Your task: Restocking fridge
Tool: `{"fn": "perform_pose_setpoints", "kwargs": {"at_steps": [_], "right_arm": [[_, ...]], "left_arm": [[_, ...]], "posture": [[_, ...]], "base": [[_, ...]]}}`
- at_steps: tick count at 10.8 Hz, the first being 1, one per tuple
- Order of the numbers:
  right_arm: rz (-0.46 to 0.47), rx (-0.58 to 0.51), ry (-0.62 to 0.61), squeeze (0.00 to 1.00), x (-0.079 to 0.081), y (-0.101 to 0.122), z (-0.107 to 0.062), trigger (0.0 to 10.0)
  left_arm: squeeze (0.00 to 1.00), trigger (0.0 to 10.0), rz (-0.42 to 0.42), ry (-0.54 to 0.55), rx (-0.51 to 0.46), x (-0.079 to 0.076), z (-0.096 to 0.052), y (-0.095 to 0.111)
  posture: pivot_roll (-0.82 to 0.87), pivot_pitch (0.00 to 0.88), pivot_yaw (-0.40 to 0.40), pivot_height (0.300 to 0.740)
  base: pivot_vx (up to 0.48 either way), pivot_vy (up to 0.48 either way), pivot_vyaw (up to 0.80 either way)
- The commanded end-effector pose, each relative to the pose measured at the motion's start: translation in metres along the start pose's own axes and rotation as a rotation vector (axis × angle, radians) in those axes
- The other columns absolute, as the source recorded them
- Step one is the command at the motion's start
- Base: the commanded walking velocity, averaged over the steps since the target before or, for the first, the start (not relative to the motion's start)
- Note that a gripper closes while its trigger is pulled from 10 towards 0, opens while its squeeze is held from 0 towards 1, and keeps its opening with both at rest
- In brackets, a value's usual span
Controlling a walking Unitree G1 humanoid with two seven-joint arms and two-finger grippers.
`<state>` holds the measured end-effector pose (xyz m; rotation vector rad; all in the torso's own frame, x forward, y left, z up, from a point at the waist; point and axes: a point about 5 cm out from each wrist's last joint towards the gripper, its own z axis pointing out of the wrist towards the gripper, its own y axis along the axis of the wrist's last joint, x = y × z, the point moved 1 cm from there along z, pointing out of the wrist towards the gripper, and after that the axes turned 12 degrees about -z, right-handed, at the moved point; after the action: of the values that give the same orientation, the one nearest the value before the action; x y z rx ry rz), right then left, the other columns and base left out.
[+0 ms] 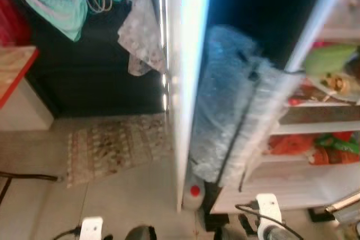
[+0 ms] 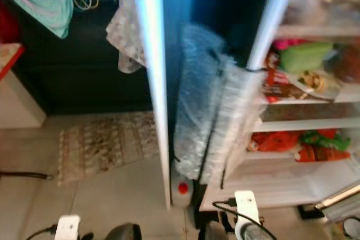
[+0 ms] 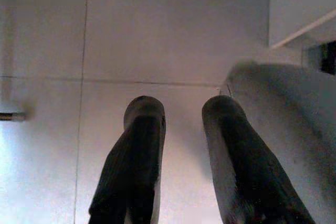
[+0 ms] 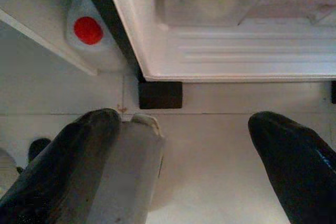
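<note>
The fridge (image 1: 315,133) stands open at the right of the frame, its shelves already holding packets. I judge the robot is only approaching, so next it must fetch an item. A bubble-wrap sheet (image 1: 230,105) hides the middle. The right gripper (image 4: 184,145) is wide apart, the left gripper (image 3: 181,129) slightly apart, both empty above the floor. A red-capped bottle (image 4: 92,35) stands by the fridge, blurred

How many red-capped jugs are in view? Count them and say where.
1. The red-capped jug stands low at the left side of the open fridge. Others may be hidden behind the plastic wrap or on the blurred shelves.
</note>
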<state>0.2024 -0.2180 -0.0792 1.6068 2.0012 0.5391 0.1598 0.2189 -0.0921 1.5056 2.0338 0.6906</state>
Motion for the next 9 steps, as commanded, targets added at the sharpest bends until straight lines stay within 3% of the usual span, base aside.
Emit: {"fn": "perform_pose_setpoints", "kwargs": {"at_steps": [1,4,9], "right_arm": [[0.017,0.005,-0.018,0.00,-0.0047,-0.0014,-0.0008,10.0],[0.023,0.008,-0.019,0.00,-0.0047,-0.0020,-0.0009,10.0],[0.008,0.016,-0.021,0.00,-0.0050,-0.0027,-0.0009,10.0]], "left_arm": [[0.00,10.0,0.010,-0.017,0.022,-0.0033,-0.0007,-0.0055],[0.00,10.0,0.001,-0.016,0.034,-0.0033,-0.0015,-0.0089],[0.00,10.0,-0.006,-0.005,0.061,-0.0024,-0.0023,-0.0141]], "posture": [[0.00,0.058,0.015,0.688],[0.00,0.058,0.015,0.738],[-0.01,0.035,0.016,0.740]], "base": [[0.000,0.000,0.00],[0.000,0.000,0.00],[0.000,0.000,0.00]]}}
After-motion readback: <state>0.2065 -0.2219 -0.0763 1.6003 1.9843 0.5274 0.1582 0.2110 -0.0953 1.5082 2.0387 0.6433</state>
